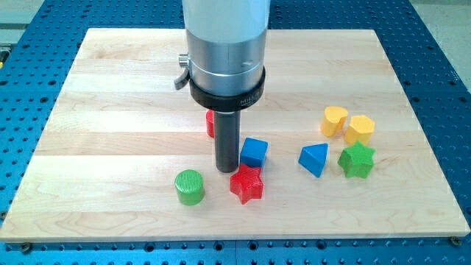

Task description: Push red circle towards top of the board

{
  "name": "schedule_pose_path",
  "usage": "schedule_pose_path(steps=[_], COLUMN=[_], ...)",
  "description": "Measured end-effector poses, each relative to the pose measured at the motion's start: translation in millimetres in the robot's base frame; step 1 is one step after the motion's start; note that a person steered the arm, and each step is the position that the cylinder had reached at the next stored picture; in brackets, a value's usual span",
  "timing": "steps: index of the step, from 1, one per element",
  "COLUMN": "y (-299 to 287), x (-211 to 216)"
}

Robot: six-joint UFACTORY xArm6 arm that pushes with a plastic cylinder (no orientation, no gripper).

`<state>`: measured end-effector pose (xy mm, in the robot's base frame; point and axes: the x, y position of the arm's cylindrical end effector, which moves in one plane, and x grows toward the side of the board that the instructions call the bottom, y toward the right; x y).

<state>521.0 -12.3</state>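
Note:
The red circle (210, 123) is mostly hidden behind the dark rod; only a red sliver shows at the rod's left, near the board's middle. My tip (224, 169) rests on the board just below that red block, close to the left of the blue cube (254, 152) and just above the red star (246, 184). The green cylinder (190, 187) stands below and left of the tip.
A blue triangular block (314, 159), a green star (357, 160), a yellow heart (334, 120) and a yellow hexagon-like block (360, 129) sit at the view's right. The wooden board (110, 110) lies on a blue perforated table.

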Motion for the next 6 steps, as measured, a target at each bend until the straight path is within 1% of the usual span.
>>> schedule_pose_path(steps=[2,3,4,5,6], y=[43,-10,-9,31,70], x=[0,-11,-48,-60,-41])
